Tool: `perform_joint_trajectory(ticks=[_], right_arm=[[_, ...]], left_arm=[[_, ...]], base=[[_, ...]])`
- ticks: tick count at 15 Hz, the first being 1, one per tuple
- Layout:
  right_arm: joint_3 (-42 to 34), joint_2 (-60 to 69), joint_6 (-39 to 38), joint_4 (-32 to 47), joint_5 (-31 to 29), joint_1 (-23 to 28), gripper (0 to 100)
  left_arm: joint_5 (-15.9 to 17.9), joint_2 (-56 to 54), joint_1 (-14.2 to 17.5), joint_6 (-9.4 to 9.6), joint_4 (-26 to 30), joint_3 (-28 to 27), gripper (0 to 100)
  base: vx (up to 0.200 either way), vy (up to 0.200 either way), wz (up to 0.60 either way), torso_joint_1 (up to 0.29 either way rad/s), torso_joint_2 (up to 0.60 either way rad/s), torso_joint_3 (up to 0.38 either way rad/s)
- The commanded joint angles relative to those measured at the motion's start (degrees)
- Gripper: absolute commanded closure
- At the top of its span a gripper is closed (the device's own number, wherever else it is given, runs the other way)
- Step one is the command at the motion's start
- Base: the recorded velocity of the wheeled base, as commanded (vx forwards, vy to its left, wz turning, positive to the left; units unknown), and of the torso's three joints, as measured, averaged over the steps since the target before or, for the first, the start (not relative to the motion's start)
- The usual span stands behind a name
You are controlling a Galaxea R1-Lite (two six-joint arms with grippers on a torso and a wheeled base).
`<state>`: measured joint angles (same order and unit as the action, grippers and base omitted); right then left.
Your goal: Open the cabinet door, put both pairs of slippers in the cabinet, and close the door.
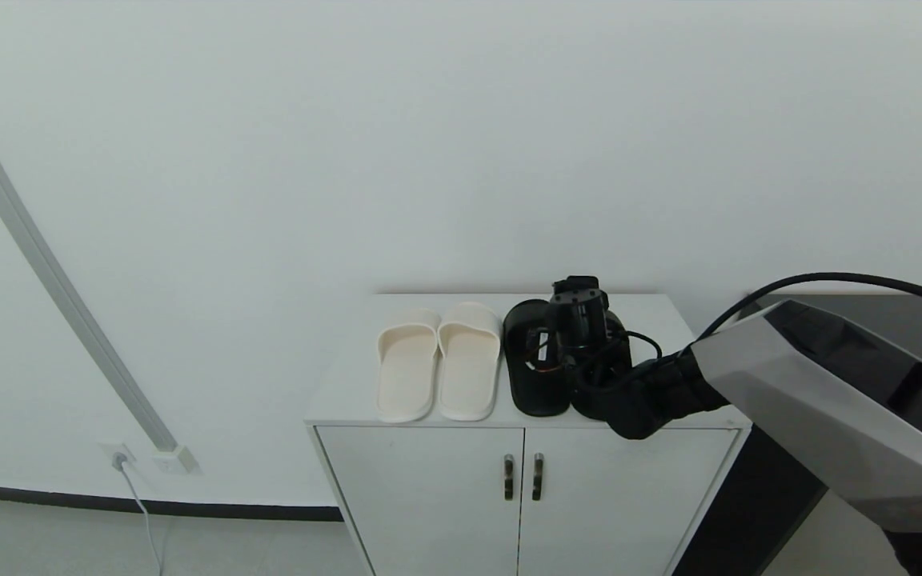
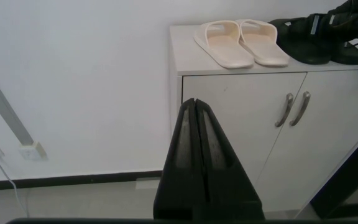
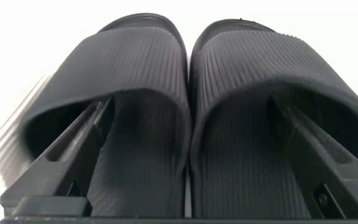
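Observation:
A white cabinet stands against the wall, both doors closed, with two metal handles at the middle. On its top lie a cream pair of slippers and, to the right of it, a black pair. My right gripper is over the black pair. In the right wrist view it is open, with one finger under each slipper's strap. My left gripper is shut on nothing, low and off the cabinet's left front, facing the doors.
A wall socket with a plugged cable sits low on the wall to the left, under a slanted wall trunking. Dark furniture adjoins the cabinet on the right. Bare floor lies left of the cabinet.

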<state>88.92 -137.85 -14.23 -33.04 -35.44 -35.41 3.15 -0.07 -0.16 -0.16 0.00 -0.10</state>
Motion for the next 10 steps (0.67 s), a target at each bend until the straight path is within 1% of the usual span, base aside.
perform_joint_trajectory(ticks=[1,2,3,10], right_arm=[[2.4,-1.7,0.0,0.9,0.0,0.3,0],[3.5,-2.4,0.0,1.3,0.0,0.4,0],[3.6,-2.6,0.0,1.4,0.0,0.4,100],[3.3,-2.7,-0.1,1.2,-0.2,0.5,100]], left_arm=[[0.0,0.1,0.0,-0.02,0.0,0.0,100],[0.0,0.1,0.0,-0.02,0.0,0.0,100],[0.0,0.1,0.0,-0.02,0.0,0.0,100],[0.0,0.1,0.0,-0.11,0.0,0.0,100]], base=[[0.000,0.000,0.00,0.000,0.00,0.000],[0.000,0.000,0.00,0.000,0.00,0.000],[0.000,0.000,0.00,0.000,0.00,0.000],[0.000,0.000,0.00,0.000,0.00,0.000]])
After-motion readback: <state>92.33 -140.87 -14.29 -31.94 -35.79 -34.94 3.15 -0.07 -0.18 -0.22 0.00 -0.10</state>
